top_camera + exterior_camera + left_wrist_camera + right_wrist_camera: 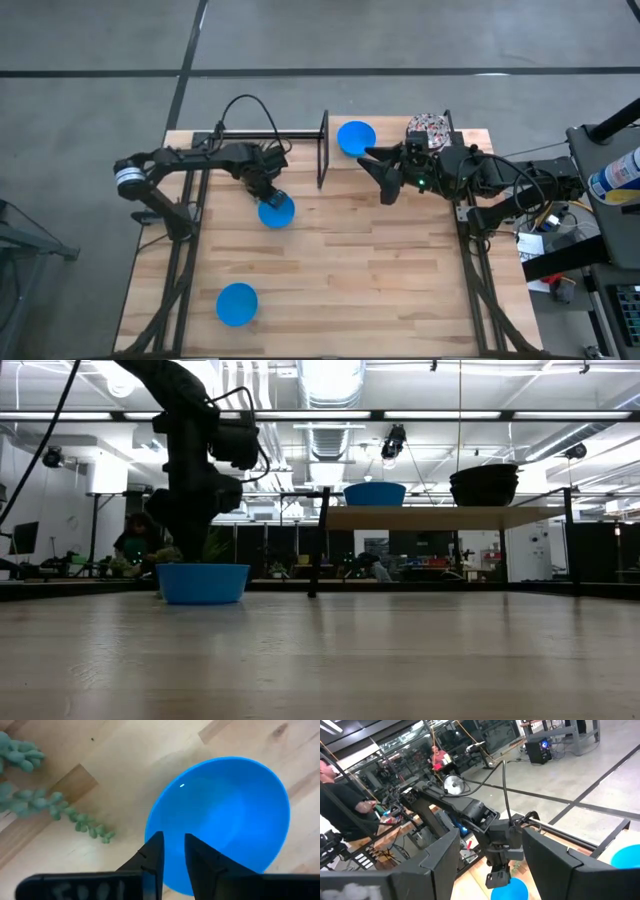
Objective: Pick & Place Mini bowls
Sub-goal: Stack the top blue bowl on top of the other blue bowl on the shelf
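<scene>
The left gripper [172, 851] stands over the near rim of a bright blue mini bowl [225, 815], its two dark fingers [152, 857] drawn close with only a narrow slot between them. From the left wrist view both fingertips appear to be above the bowl's inside, with the thin wall not yet between them. This reads as the lead-up to a rim pinch, though the pads do not yet press the wall. A pinch on the edge makes sense here: the bowl is round, smooth and glossy, with no handle, so the rim is the only part narrow enough to fit between the fingers.

The bowl sits upright on the pale wooden surface [380, 270], whose planks show grain and a darker inlaid patch. Just beyond the fingers on the outer side lies the trailing green plant [30, 795], with beaded, rope-like strands, apart from the bowl.

Well away from these fingers, a second blue bowl [237, 304] rests alone near the front of the surface. A third blue bowl [356, 137] stands on the raised shelf at the back, next to a white bowl with a floral pattern [427, 127].

The right gripper [385, 172] waits by that shelf, fingers spread wide with nothing between them, just beside the third blue bowl, probably left there until the left arm finishes with its own bowl.
</scene>
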### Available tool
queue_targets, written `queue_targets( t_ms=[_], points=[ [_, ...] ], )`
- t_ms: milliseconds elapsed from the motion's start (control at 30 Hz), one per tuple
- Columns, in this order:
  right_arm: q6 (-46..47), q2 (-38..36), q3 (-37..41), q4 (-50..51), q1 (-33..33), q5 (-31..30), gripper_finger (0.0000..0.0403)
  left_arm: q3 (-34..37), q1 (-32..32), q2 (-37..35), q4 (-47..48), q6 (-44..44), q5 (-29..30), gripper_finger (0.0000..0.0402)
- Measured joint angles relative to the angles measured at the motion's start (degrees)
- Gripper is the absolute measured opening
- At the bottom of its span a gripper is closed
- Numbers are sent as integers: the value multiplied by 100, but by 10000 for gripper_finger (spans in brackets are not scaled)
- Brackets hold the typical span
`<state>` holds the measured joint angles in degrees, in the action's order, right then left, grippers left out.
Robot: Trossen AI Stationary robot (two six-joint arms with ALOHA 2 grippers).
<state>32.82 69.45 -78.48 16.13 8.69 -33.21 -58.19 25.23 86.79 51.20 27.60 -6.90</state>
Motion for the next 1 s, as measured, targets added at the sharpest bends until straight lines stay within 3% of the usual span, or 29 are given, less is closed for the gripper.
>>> queue_targets(
  t_ms=[267, 833, 1000],
  points=[
    [-2, 0, 0, 38, -6, 2, 210, 138, 15, 49, -86, 80, 826, 69],
    [-4, 0, 0, 38, -13, 2, 210, 129, 0, 381, -415, 118, 691, 67],
    [-4, 0, 0, 38, -11, 4, 210, 112, 0, 384, -536, 110, 675, 23]
  ],
)
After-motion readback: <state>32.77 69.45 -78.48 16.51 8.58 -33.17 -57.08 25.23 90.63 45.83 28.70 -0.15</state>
